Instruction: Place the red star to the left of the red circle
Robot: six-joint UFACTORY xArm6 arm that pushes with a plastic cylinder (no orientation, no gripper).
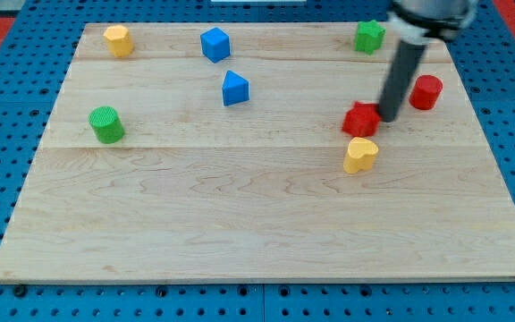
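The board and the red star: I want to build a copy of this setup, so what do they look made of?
The board looks like pale wood, matt: grain lines and plank seams run across it. The red star, beside my tip, is evenly coloured and smooth-faced, probably painted wood or plastic; the picture cannot settle which.

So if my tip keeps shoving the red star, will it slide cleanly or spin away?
The red star looks squat and flat-based on the smooth wooden board, so it probably slides without tipping. My tip sits at its right edge, seemingly off-centre, so the lobed sides may let it rotate. The yellow block just below could snag it.
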